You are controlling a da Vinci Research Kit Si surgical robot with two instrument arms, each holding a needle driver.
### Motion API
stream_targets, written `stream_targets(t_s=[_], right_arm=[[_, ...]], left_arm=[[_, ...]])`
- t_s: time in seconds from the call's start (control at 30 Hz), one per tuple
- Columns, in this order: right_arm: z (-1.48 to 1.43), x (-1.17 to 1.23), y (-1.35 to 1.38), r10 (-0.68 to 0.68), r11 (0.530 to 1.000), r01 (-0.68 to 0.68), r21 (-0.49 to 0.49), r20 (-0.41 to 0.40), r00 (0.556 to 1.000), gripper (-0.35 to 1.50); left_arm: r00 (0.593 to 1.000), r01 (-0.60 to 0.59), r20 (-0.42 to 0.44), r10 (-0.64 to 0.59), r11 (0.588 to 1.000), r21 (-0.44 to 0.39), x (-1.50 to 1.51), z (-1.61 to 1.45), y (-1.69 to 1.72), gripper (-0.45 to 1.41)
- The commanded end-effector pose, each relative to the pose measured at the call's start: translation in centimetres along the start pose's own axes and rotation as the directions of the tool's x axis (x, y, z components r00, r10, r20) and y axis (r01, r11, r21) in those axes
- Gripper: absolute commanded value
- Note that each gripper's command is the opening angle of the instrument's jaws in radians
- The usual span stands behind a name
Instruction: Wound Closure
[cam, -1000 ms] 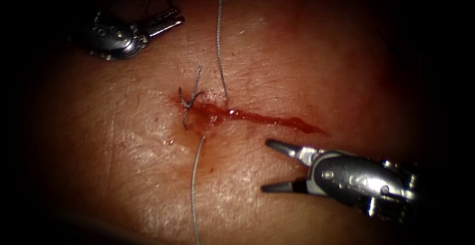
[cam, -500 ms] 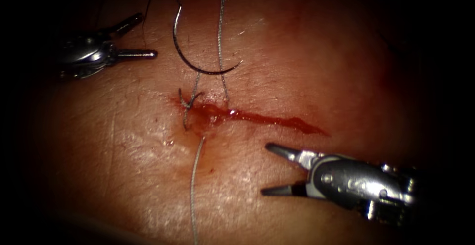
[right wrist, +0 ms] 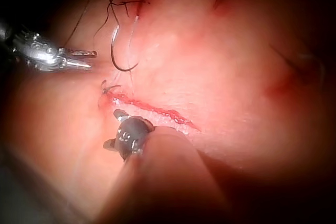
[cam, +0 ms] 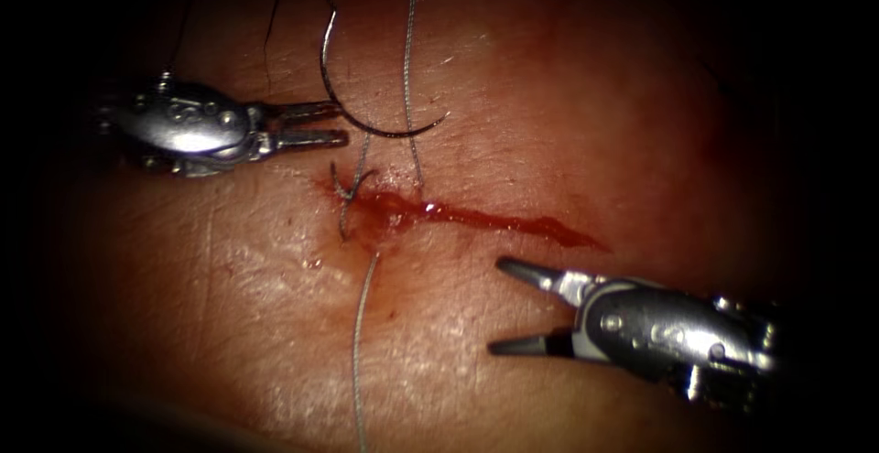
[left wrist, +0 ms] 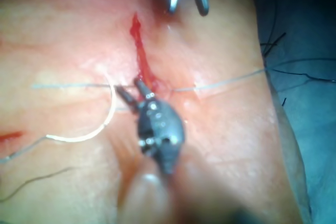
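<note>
Closest in, the right tool (cam: 520, 309) sits below the cut (cam: 476, 218), fingers spread wide, holding nothing. One knotted stitch (cam: 350, 189) closes the cut's left end; the rest gapes with red fluid, so most of the closing is left, I'd say. Beyond it the needle (cam: 366, 124) lies loose on the tissue (cam: 568, 105), not stuck in. The left tool (cam: 316, 125) points at it, fingers slightly apart, empty.

A blue-grey surface (left wrist: 315, 108) forms the backdrop. Thin dark strands (left wrist: 294, 72) lie on that surface, near its edge. Light is bright; the surroundings are dark.
</note>
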Motion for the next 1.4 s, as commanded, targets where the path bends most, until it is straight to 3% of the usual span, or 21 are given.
stream_targets(t_s=[0.03, 0.07, 0.13, 0.3, 0.47, 0.57, 0.63, 0.67, 0.7, 0.73, 0.77, 0.8, 0.83, 1.07, 1.2, 1.4], right_arm=[[0.1, 0.0, -0.04, 0.001, 1.0, -0.001, 0.004, -0.003, 1.0, 1.29], [0.1, 0.0, -0.04, 0.001, 1.0, -0.001, 0.004, -0.003, 1.0, 1.29], [0.11, 0.0, -0.04, 0.001, 1.0, -0.001, 0.004, -0.003, 1.0, 1.29], [0.13, 0.0, -0.05, 0.0, 1.0, 0.0, 0.003, -0.003, 1.0, 1.31], [0.13, 0.01, -0.05, 0.0, 1.0, 0.0, 0.003, -0.003, 1.0, 1.31], [0.13, 0.01, -0.05, 0.0, 1.0, 0.0, 0.002, -0.003, 1.0, 1.31], [0.15, 0.01, -0.06, 0.005, 1.0, -0.005, 0.0, -0.005, 1.0, 1.31], [0.15, 0.01, -0.07, 0.004, 1.0, -0.004, 0.0, -0.005, 1.0, 1.31], [0.16, 0.01, -0.08, 0.003, 1.0, -0.003, -0.001, -0.005, 1.0, 1.31], [0.16, 0.0, -0.09, 0.008, 1.0, -0.008, -0.001, -0.006, 1.0, 1.31], [0.16, 0.0, -0.09, 0.008, 1.0, -0.008, -0.001, -0.006, 1.0, 1.31], [0.16, 0.0, -0.09, 0.008, 1.0, -0.008, 0.0, -0.006, 1.0, 1.31], [0.15, 0.0, -0.1, 0.013, 1.0, -0.013, -0.002, -0.009, 1.0, 1.31], [0.16, -0.01, -0.11, 0.017, 1.0, -0.017, -0.004, -0.012, 1.0, 1.31], [0.17, -0.02, -0.12, 0.015, 1.0, -0.016, -0.005, -0.012, 1.0, 1.31], [0.16, -0.02, -0.13, 0.014, 1.0, -0.014, -0.003, -0.012, 1.0, 1.31]], left_arm=[[1.0, -0.005, 0.025, 0.005, 1.0, -0.005, -0.08, 0.06, 0.06, 0.39], [0.996, -0.024, 0.091, 0.024, 1.0, -0.002, -0.1, 0.12, 0.04, 0.56], [0.992, -0.026, 0.124, 0.025, 1.0, 0.004, -0.1, 0.14, 0.0, 0.66], [0.981, -0.07, 0.181, 0.062, 0.997, 0.037, -0.06, 0.31, -0.01, 0.61], [0.926, -0.166, 0.352, 0.14, 0.985, 0.046, -0.21, 0.55, -0.02, 0.47], [0.913, -0.191, 0.373, 0.164, 0.981, 0.035, -0.26, 0.59, -0.02, 0.32], [0.91, -0.2, 0.377, 0.174, 0.979, 0.031, -0.25, 0.61, -0.03, 0.04], [0.907, -0.21, 0.379, 0.183, 0.977, 0.029, -0.23, 0.63, -0.03, -0.25], [0.906, -0.214, 0.38, 0.188, 0.976, 0.028, -0.23, 0.65, -0.03, -0.33], [0.905, -0.217, 0.381, 0.19, 0.976, 0.029, -0.21, 0.69, -0.05, -0.22], [0.905, -0.216, 0.382, 0.189, 0.976, 0.03, -0.2, 0.7, -0.06, -0.22], [0.902, -0.227, 0.384, 0.199, 0.974, 0.028, -0.19, 0.74, -0.08, -0.4], [0.9, -0.232, 0.384, 0.205, 0.972, 0.027, -0.2, 0.75, -0.11, -0.45], [0.878, -0.25, 0.41, 0.246, 0.967, -0.044, -0.22, 0.39, -0.2, -0.45], [0.869, -0.261, 0.424, 0.255, 0.964, -0.045, -0.25, 0.11, -0.34, -0.45], [0.853, -0.273, 0.452, 0.262, 0.961, -0.042, -0.39, 0.15, -0.46, -0.45]])
